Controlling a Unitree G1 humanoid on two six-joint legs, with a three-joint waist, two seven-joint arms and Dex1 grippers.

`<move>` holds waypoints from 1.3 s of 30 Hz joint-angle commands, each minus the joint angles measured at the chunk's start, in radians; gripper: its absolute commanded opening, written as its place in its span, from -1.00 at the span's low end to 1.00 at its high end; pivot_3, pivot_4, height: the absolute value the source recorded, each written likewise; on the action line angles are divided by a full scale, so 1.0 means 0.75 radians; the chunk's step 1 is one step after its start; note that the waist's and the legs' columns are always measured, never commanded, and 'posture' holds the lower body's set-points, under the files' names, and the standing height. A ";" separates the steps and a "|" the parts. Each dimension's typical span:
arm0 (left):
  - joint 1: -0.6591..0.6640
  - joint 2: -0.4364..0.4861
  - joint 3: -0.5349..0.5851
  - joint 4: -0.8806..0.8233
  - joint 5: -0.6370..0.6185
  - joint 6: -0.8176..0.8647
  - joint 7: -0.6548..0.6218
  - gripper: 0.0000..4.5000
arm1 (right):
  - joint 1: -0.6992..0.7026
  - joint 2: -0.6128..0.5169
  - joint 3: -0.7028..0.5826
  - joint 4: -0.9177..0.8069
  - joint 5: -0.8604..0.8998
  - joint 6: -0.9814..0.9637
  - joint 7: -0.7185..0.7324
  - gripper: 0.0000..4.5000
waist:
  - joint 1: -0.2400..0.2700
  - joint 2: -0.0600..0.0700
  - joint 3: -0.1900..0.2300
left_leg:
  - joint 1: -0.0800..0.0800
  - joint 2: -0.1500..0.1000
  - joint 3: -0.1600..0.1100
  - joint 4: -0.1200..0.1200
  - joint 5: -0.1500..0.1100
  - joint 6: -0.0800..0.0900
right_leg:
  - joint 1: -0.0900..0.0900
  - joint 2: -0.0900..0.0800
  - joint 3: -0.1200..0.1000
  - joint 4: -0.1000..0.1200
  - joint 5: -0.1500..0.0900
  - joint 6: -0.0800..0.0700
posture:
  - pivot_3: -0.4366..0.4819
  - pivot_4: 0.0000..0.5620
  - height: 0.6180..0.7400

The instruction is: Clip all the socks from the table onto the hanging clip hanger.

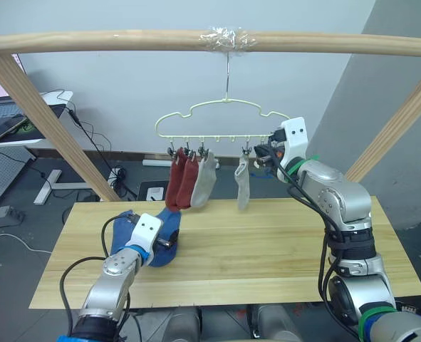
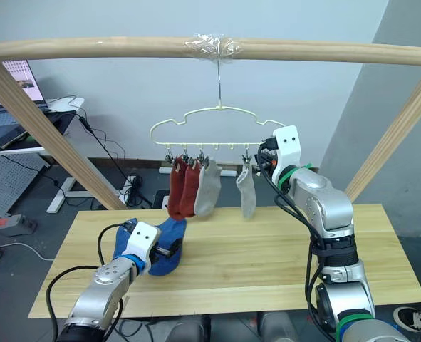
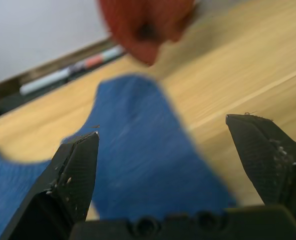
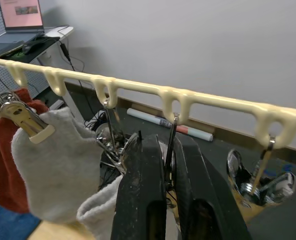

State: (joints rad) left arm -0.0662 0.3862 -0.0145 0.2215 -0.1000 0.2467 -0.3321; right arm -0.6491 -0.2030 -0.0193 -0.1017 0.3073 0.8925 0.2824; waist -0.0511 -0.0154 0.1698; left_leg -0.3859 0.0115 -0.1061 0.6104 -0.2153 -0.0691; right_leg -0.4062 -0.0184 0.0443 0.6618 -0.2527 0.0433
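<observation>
Four socks [image 1: 203, 179] hang on the hanger [image 1: 224, 122]; blue socks [image 1: 166, 239] lie on the counter [image 1: 267, 242]. Left pincer [image 3: 173, 150] gapes wide over them; right pincer [image 4: 163, 185] pinches a clip [image 4: 172, 150].

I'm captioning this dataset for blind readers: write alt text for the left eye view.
Two rust red socks and two light grey socks hang clipped on a pale-yellow clip hanger above a wooden table. The right pincer is raised at the hanger's clips; the left pincer reaches the blue socks on the table.
</observation>
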 commanded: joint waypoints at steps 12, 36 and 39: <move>-0.304 -0.058 0.059 0.681 0.008 -0.144 -0.092 1.00 | 0.017 -0.026 -0.016 -0.142 0.048 0.078 -0.010 -0.99 | -0.014 0.000 -0.005 | 0.001 0.000 0.000 0.000 0.000 0.000 | 0.000 0.000 0.000 0.001 0.000 0.000 | -0.21 -0.61 1.00; -0.029 -0.210 -0.148 -0.041 -0.037 -0.100 -0.354 -0.99 | -0.117 0.049 -0.255 -0.048 0.209 0.378 -0.085 -1.00 | -0.020 0.008 -0.016 | 0.002 0.000 0.000 0.000 0.000 0.000 | 0.001 0.000 0.001 0.001 0.000 0.001 | -0.18 -0.51 1.00; -0.037 -0.250 -0.232 -0.215 -0.019 -0.098 -0.367 -0.99 | -0.182 0.086 -0.344 -0.032 0.261 0.501 -0.129 -1.00 | -0.015 0.007 -0.014 | 0.001 0.000 0.000 0.000 0.000 0.000 | 0.001 0.000 0.001 0.001 0.000 0.000 | -0.18 -0.51 1.00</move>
State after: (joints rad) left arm -0.0711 0.2090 -0.1566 0.1651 -0.1114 0.1877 -0.5989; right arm -0.7450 -0.1493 -0.2276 -0.1121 0.4611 1.2152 0.2065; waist -0.0625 -0.0100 0.1590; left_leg -0.3853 0.0115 -0.1061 0.6101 -0.2153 -0.0690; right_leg -0.4058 -0.0184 0.0447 0.6626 -0.2527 0.0435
